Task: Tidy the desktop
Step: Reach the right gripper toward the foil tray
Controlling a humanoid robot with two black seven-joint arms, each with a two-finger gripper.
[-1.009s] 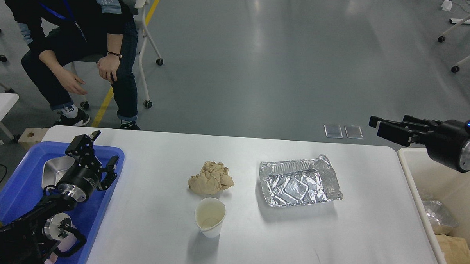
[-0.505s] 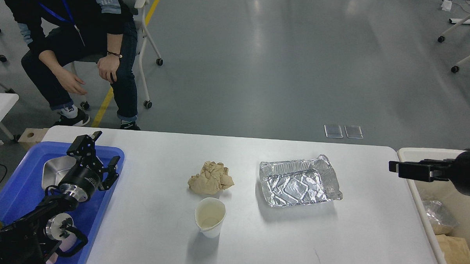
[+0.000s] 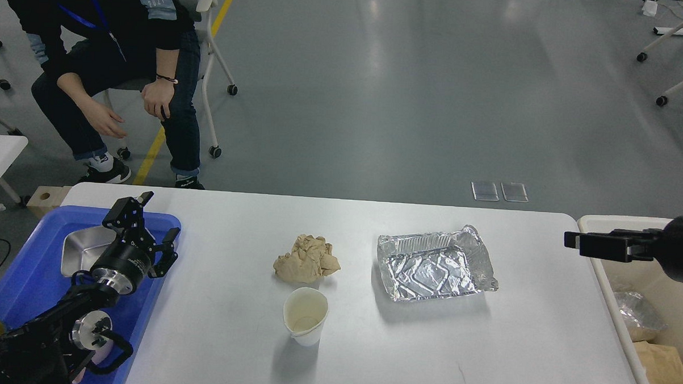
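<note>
Head view — forward, downward, over desktop

Cup, wad, foil tray probably apart.

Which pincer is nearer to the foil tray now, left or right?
Right. The right pincer hovers just past the foil tray on its right, at the desktop edge. The left pincer hangs over the blue tray, far left.

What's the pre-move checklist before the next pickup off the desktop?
1. Left claw open and empty: ok.
2. Right claw open or shut: cannot tell, seen edge-on.
3. Foil tray, crumpled paper and paper cup apart on the desktop: ok.
4. Cup upright: ok.
5. Room in cream bin: cannot tell, mostly out of frame.
6. Seated person away from the desktop: ok.
</note>
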